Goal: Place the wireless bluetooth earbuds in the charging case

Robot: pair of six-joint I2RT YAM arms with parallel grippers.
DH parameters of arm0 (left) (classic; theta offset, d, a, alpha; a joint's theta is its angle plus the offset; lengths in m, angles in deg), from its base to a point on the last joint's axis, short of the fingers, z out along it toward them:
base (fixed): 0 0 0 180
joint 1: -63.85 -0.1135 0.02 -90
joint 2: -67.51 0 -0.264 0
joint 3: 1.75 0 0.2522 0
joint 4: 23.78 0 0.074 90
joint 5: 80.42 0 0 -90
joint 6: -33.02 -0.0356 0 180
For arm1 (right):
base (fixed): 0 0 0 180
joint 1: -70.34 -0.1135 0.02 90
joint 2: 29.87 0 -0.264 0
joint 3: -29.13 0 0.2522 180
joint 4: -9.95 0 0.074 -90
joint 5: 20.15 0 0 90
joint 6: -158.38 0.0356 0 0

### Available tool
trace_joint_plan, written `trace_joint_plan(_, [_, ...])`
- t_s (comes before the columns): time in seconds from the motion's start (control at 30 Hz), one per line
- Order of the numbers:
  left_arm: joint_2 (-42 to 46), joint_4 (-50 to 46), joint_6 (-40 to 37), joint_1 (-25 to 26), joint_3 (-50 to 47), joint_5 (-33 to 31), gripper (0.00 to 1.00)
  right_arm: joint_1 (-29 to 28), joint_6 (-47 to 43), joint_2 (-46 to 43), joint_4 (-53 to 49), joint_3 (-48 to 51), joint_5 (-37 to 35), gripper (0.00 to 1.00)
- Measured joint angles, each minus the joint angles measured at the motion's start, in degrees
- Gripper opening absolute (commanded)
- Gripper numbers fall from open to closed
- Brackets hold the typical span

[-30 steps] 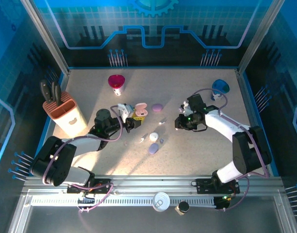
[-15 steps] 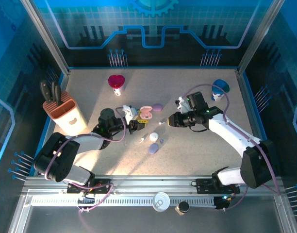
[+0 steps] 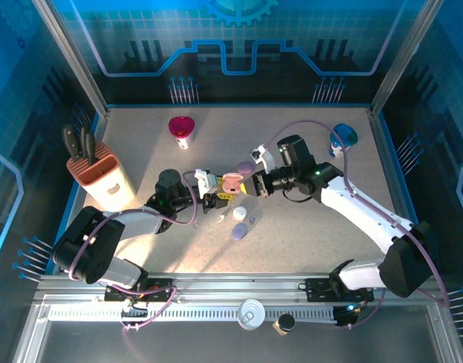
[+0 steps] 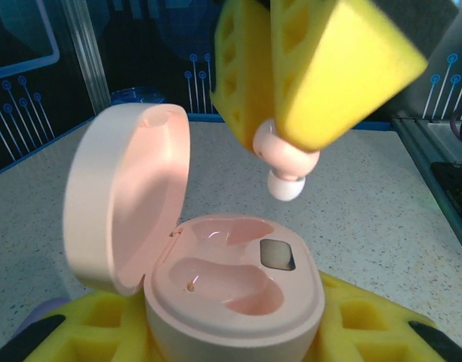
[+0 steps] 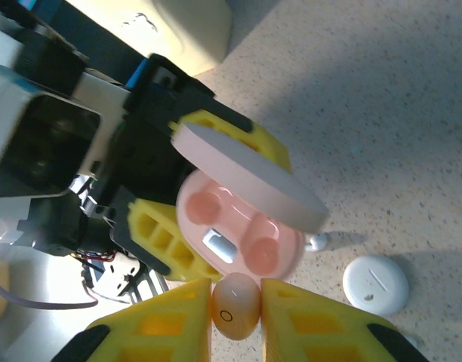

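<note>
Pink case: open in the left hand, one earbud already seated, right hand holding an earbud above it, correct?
No: the left wrist view shows both wells of the pink case empty. It is open in the left hand, and the right hand holds an earbud above it.

Left arm lies low, forearm pointing right; left end effector closed on the open pink charging case. Right arm stretches leftward; right end effector pinches a pinkish earbud just above that case.
</note>
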Motion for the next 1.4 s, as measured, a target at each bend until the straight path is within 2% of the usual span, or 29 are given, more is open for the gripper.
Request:
trace_joint_plan(0.83, [0.0,-2.7,0.6,0.1,0.9,1.0,0.36,-0.7,-2.5,5.5,-0.4,-2.0,-0.7,0.22])
trace_joint_plan(0.9, [0.0,-2.9,0.6,0.1,0.9,0.9,0.36,-0.7,-2.6,5.6,-0.4,-2.0,-0.8,0.25])
trace_joint_plan(1.1, [0.0,-2.6,0.6,0.2,0.9,0.6,0.36,-0.9,-2.9,5.2,-0.4,-2.0,-2.7,0.52])
trace_joint_plan(1.17, [0.0,-2.5,0.6,0.2,0.9,0.6,0.36,-0.9,-2.8,4.2,-0.3,-1.7,-3.9,0.57])
trace_joint_plan(1.4, [0.0,-1.2,2.7,-2.1,0.9,-0.1,0.36,1.1,-0.8,-6.1,6.9,6.4,-6.5,0.62])
